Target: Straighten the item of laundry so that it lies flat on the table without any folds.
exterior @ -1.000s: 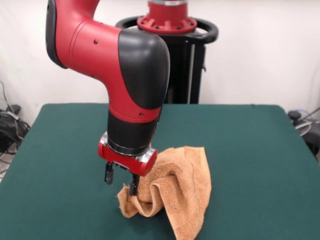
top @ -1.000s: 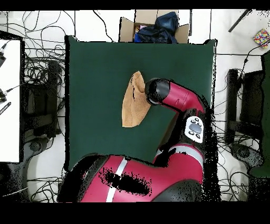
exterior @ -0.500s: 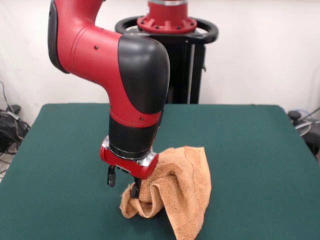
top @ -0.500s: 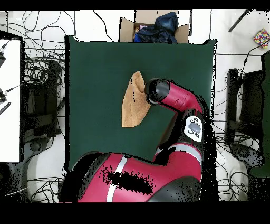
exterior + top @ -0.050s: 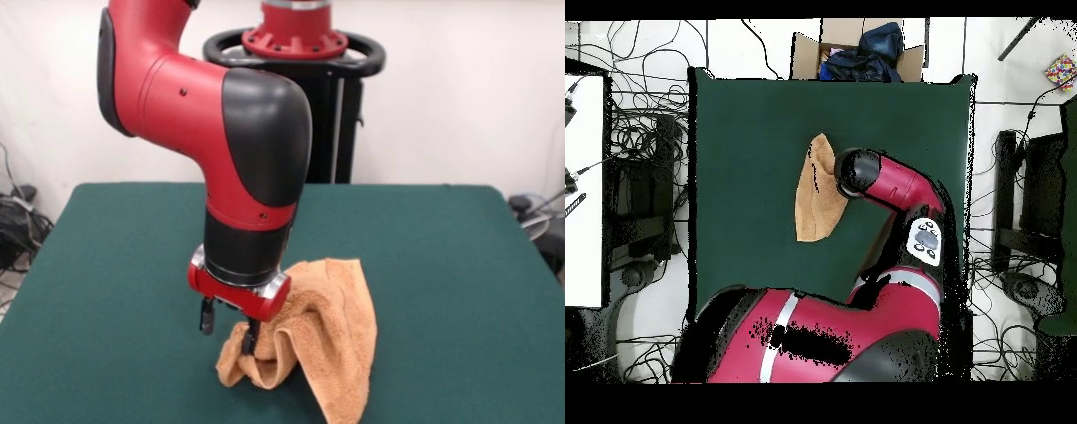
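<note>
While towel lies bunched on table, claw touches its fold.

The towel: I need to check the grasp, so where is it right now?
In the front view the towel lies bunched near the table's front edge, just right of the gripper, which touches its left fold.

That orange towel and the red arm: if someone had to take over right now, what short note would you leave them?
Pincer: down at the towel's edge, one finger in the cloth, the other outside it; it is open and not gripping.
Towel: bunched and folded on the green table, partly raised beside the pincer; from overhead a narrow folded shape near the table's middle.
Done: arm is at the towel.
Left: all the flattening; the folds must be spread out until it lies flat.
</note>
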